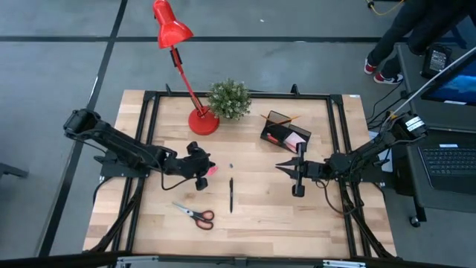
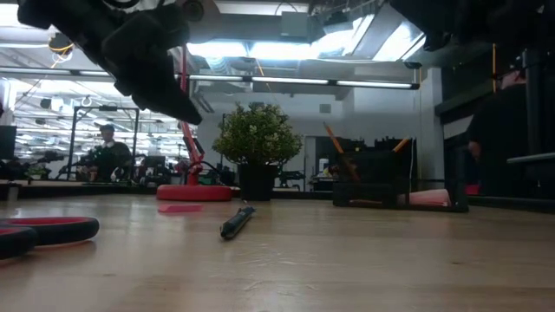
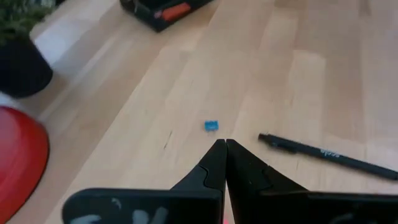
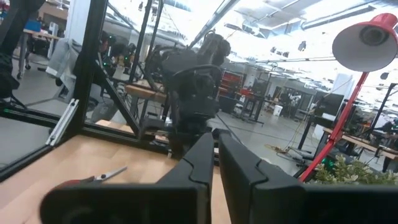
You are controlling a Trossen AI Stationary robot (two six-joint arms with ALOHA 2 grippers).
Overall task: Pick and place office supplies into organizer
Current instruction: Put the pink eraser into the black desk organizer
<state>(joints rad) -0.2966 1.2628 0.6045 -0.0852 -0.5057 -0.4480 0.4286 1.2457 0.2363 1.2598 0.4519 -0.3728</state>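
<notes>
My left gripper [image 1: 209,166] [image 3: 222,144] is shut and hangs above the middle of the table, raised clear of it in the low view [image 2: 192,114]. A small pink eraser [image 1: 213,170] lies flat on the table beside its fingertips [image 2: 179,208]. My right gripper [image 1: 280,167] [image 4: 216,135] is shut, level, and points toward the left arm. The black organizer [image 1: 285,132] [image 2: 381,178] stands farther back and holds a pink sticky-note pad [image 1: 296,140] and an orange pencil [image 2: 334,139]. A black pen [image 1: 230,195] [image 3: 323,154] and red-handled scissors [image 1: 197,214] [image 2: 43,232] lie flat on the near half.
The red lamp's base [image 1: 203,121] and the potted plant [image 1: 228,98] stand at the far side, left of the organizer. A tiny blue scrap [image 3: 211,126] lies between the grippers. Bare wood lies on the near right. A person stands beyond the far right corner [image 1: 401,37].
</notes>
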